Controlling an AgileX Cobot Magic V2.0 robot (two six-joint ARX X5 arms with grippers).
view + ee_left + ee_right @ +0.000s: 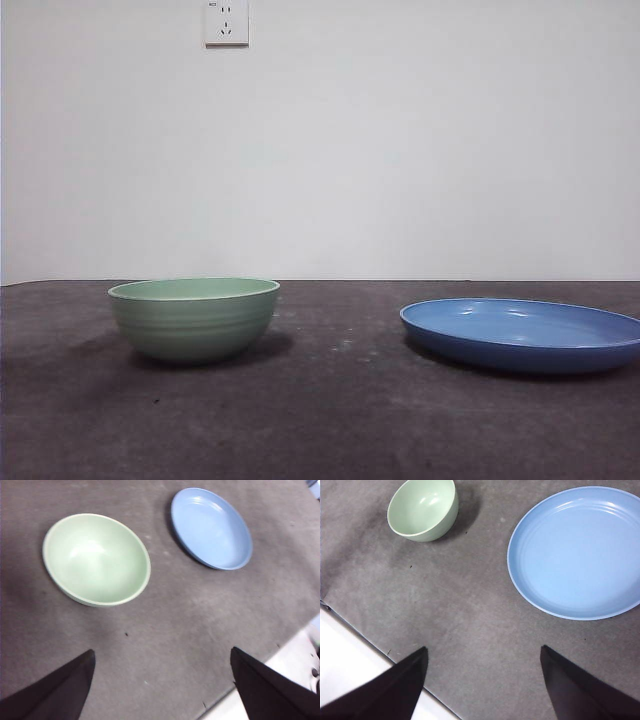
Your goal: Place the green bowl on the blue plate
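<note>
The green bowl stands upright and empty on the dark table, left of centre in the front view. To its right, apart from it, lies the blue plate, also empty. Neither arm shows in the front view. My left gripper hangs open high above the table, nearer the green bowl than the blue plate. My right gripper is also open and raised, closer to the blue plate, with the green bowl farther off.
The dark grey table mat ends at a white edge seen in both wrist views. A white wall with a power socket stands behind the table.
</note>
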